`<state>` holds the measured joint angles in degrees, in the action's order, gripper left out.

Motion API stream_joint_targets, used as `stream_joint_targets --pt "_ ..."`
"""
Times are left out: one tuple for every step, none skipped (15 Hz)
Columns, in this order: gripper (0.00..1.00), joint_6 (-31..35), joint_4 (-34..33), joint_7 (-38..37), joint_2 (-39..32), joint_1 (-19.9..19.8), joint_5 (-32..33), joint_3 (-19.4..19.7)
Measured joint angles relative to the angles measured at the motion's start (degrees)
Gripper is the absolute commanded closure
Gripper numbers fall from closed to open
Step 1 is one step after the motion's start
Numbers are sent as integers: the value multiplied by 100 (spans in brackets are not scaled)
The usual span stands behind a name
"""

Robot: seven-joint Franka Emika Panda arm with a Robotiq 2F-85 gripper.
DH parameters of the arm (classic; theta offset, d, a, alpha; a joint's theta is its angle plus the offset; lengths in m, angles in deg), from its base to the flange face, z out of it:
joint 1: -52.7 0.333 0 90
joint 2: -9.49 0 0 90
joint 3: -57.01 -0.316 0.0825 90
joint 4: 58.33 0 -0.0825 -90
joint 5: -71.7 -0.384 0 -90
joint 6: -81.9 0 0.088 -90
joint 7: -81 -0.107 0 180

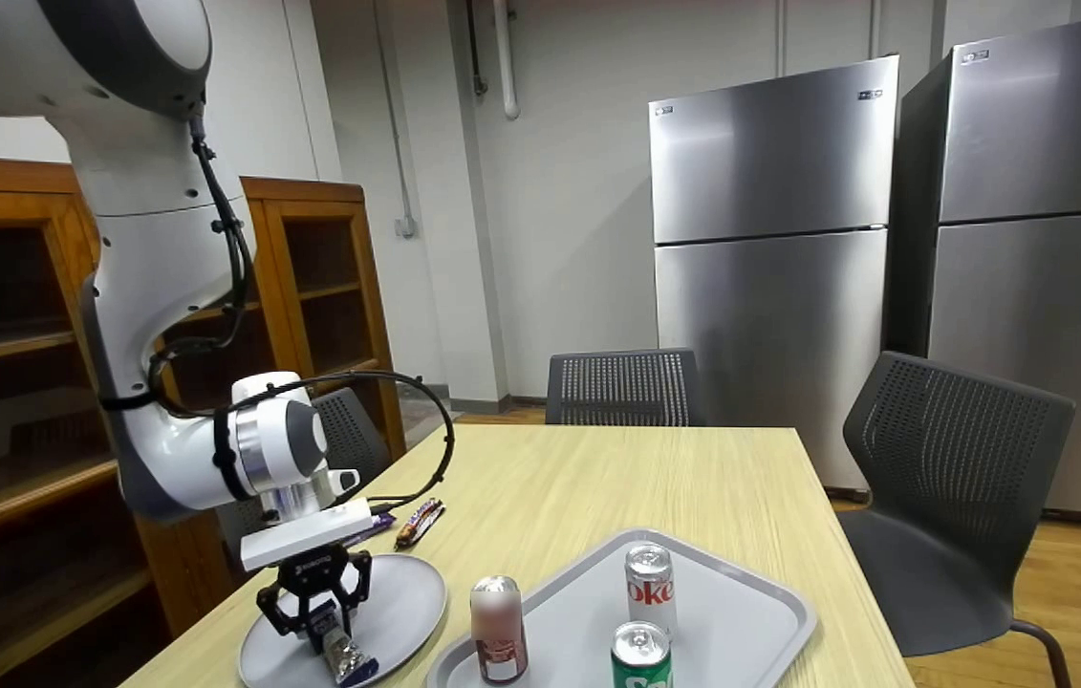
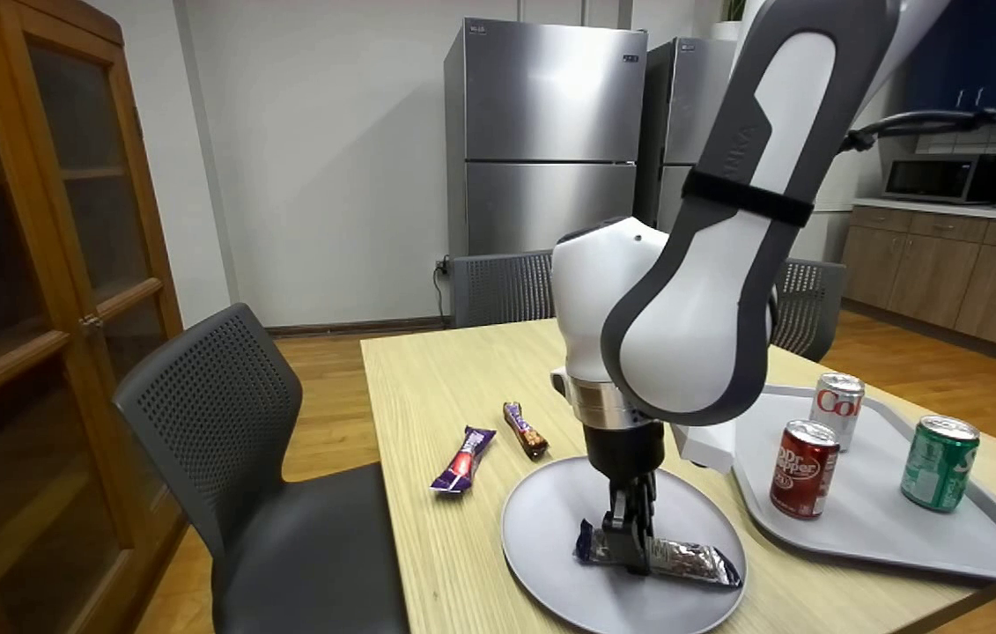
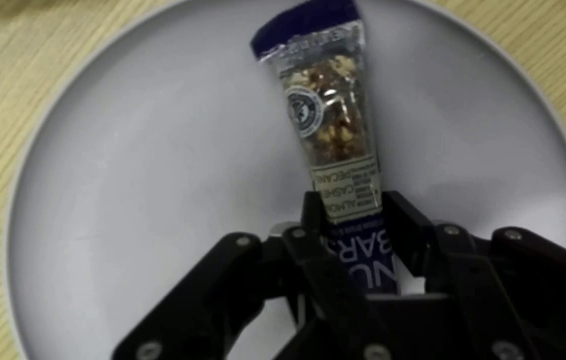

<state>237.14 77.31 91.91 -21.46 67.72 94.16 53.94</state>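
Lying on the grey plate point(image 3: 127, 160), the nut bar point(image 3: 335, 135) runs between the fingers point(image 3: 407, 227) of the end effector point(image 3: 352, 204) closing around it.

A grey rectangular tray point(image 2: 876, 521) held red, silver and green metal cans point(image 2: 802, 475); a brown wooden glass-doored cabinet point(image 2: 57, 308) stood near a dark grey perforated-backed chair point(image 2: 225, 431).

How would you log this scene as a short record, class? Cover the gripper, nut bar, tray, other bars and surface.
Gripper: closing on the nut bar
Nut bar: lying on round gray plate
Tray: Dr Pepper can, silver Coke can, green soda can, all upright
Beside plate: purple-wrapped candy bar, brown-and-purple candy bar
Surface: light wood table
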Motion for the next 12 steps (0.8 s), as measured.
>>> stream_joint_targets --pt "95 0 -7 0 22 1 44 15" --pt "93 0 -17 -1 42 9 103 41" --pt "93 0 -35 -4 53 22 182 80" --pt "93 0 -59 -6 63 32 251 116" --pt "93 0 -86 -8 78 40 310 150" --pt "93 0 -116 -12 95 42 356 170" --pt "93 0 -150 -14 113 42 387 181" --pt "93 0 -186 -14 136 42 389 187" --pt "93 0 -223 -15 167 42 389 192" --pt "93 0 -261 -18 202 42 389 196" --pt "93 0 -295 -27 244 42 389 202" --pt "93 0 -332 -42 284 42 389 208"
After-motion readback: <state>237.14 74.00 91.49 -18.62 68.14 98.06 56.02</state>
